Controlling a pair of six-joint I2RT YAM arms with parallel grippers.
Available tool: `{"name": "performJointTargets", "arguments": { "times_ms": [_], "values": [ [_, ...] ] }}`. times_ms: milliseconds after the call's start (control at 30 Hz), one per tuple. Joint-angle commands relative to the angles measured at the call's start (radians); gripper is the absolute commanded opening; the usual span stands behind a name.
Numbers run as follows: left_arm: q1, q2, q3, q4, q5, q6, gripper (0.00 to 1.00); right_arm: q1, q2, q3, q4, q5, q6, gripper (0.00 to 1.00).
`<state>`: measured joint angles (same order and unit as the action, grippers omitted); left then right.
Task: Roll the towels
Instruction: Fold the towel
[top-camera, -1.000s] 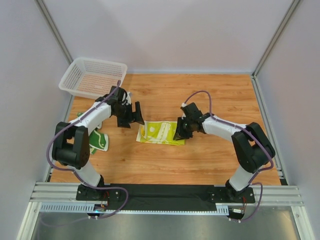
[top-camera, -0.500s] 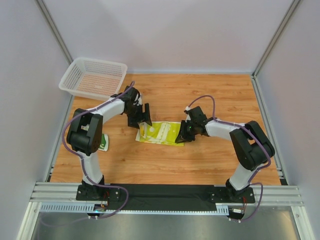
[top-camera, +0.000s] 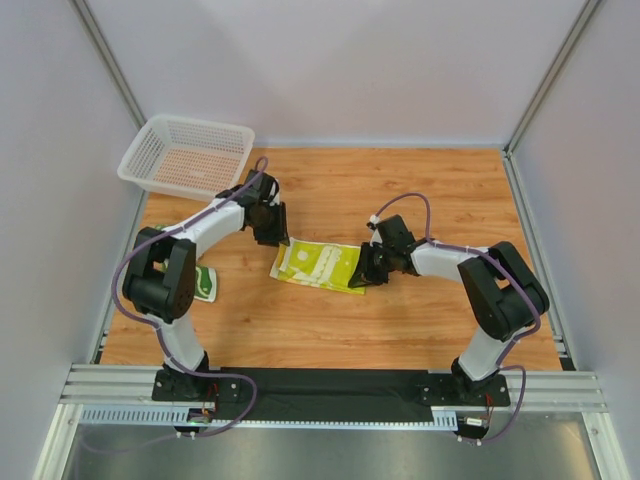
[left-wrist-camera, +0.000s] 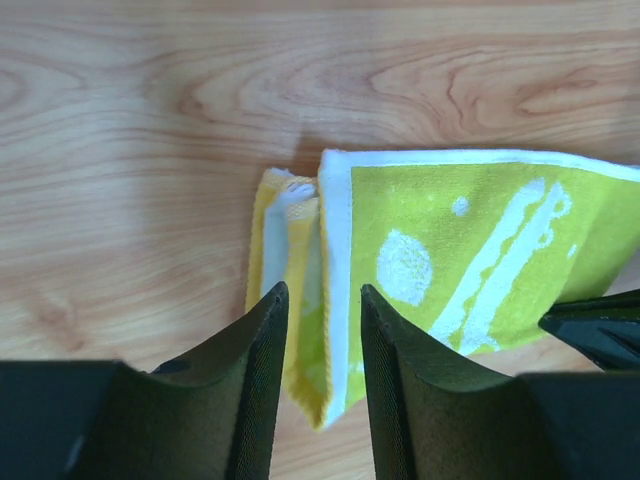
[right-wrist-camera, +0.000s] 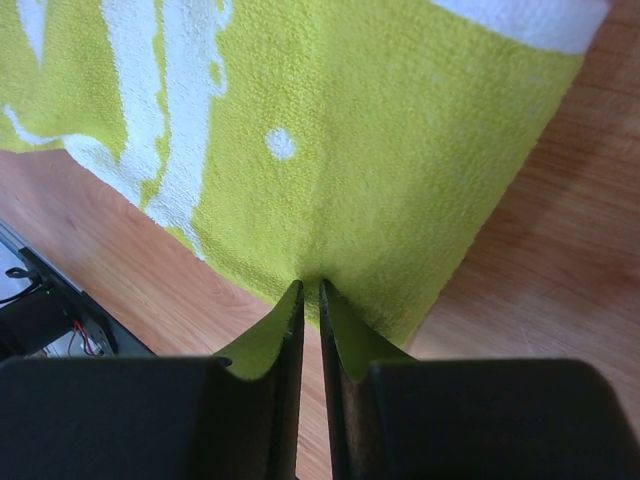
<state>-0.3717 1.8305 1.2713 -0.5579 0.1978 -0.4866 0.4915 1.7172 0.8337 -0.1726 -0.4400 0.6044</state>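
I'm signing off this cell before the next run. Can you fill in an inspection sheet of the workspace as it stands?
Surface: wooden table, no spills seen.
Job's things: yellow-green towel lies mid-table, with the end by the left gripper folded over. The patterned towel lies near the table's left edge, partly hidden by the left arm.
Clutter: white mesh basket at the far left corner.
Grippers: the left gripper's jaws are apart, hovering above the folded end. The right gripper is pinching the same towel's opposite edge.
Cables: purple cables loop along both arms.
Surroundings: pale walls, and metal rails at the near edge.
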Motion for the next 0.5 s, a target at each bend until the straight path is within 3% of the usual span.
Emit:
{"name": "performJointTargets", "arguments": {
  "times_ms": [0, 133, 300, 467],
  "values": [
    [-0.004, -0.123, -0.032, 0.062, -0.101, 0.058, 0.42, 0.001, 0.042, -0.027, -0.022, 0.043, -0.040, 0.13],
    [-0.004, -0.166, -0.072, 0.078, -0.194, 0.085, 0.42, 0.001, 0.039, -0.025, -0.044, 0.060, -0.051, 0.13],
    [-0.010, -0.185, -0.086, 0.084, -0.196, 0.085, 0.48, 0.001, 0.032, -0.007, -0.065, 0.060, -0.058, 0.13],
    [-0.084, -0.201, -0.078, 0.114, -0.147, 0.098, 0.50, 0.001, -0.016, 0.022, -0.108, 0.060, -0.071, 0.13]
  ]
}}
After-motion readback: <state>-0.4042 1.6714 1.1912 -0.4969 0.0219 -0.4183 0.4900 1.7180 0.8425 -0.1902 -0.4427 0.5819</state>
